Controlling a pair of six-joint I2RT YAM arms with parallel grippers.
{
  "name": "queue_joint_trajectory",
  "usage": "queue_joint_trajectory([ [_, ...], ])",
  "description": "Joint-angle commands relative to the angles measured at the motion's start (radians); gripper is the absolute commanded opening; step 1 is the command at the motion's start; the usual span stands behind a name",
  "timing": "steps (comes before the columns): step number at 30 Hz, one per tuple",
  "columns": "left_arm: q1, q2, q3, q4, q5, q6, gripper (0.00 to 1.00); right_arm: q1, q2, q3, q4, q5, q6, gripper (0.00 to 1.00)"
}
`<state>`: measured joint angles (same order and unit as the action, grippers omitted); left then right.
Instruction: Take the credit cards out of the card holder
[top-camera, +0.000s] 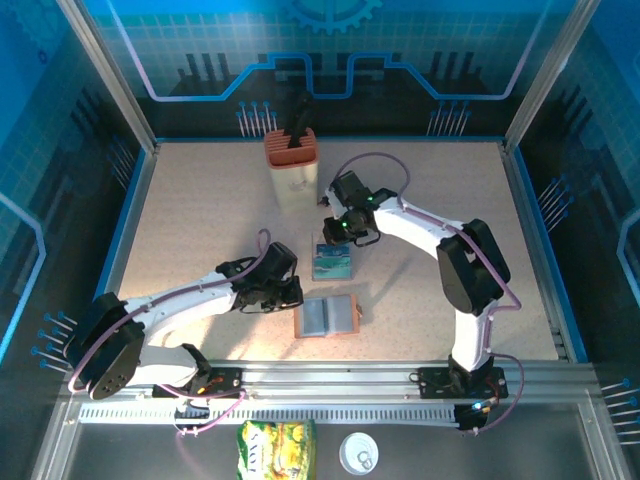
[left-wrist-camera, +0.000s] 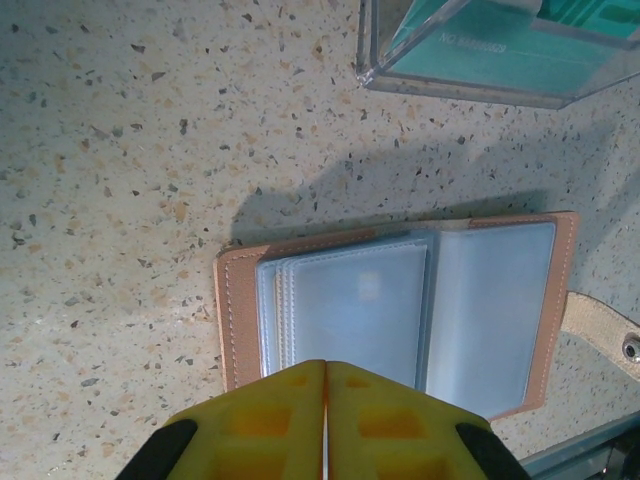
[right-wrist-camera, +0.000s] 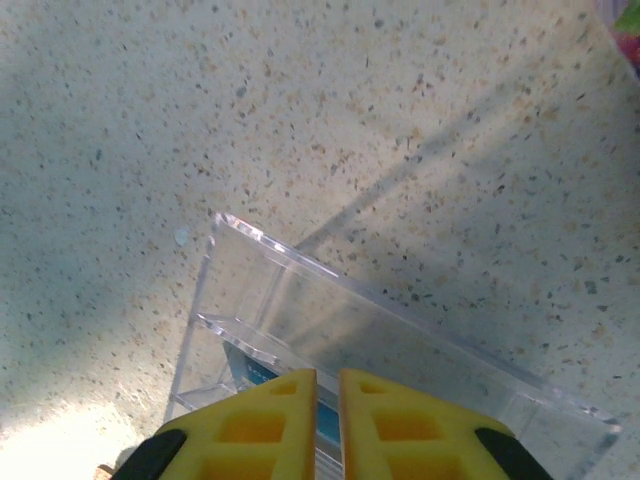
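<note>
Card holder (top-camera: 328, 317) lies open on the surface (top-camera: 200, 220). The credit cards (left-wrist-camera: 480, 60) are in a clear box (right-wrist-camera: 400, 330) at its 12 o'clock. The left gripper (left-wrist-camera: 325, 372) is clenched and empty at the holder's 9 o'clock edge. The right gripper (right-wrist-camera: 327, 380) is over the box, almost closed; I cannot tell if it pinches a card.

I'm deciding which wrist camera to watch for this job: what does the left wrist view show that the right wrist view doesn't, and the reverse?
Left wrist, not right wrist: the card holder lying open with its grey-blue sleeves up, its snap tab out to the side, and the left gripper, shut. Right wrist, not left wrist: the right gripper, fingers nearly together, over the clear box. Both: the clear box with teal-blue credit cards inside, and the speckled table.
</note>
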<state>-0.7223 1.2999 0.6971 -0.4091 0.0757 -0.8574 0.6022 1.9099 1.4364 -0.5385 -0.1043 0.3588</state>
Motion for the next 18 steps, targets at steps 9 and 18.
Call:
queue_joint_trajectory([
  [9,0.008,-0.002,-0.057,0.002,0.007,-0.002,0.04,0.035,-0.185,-0.067,-0.004,-0.103,0.086,0.18],
  [18,0.007,0.005,-0.110,0.032,0.041,-0.011,0.02,0.098,-0.236,-0.231,0.037,-0.293,0.247,0.21],
])
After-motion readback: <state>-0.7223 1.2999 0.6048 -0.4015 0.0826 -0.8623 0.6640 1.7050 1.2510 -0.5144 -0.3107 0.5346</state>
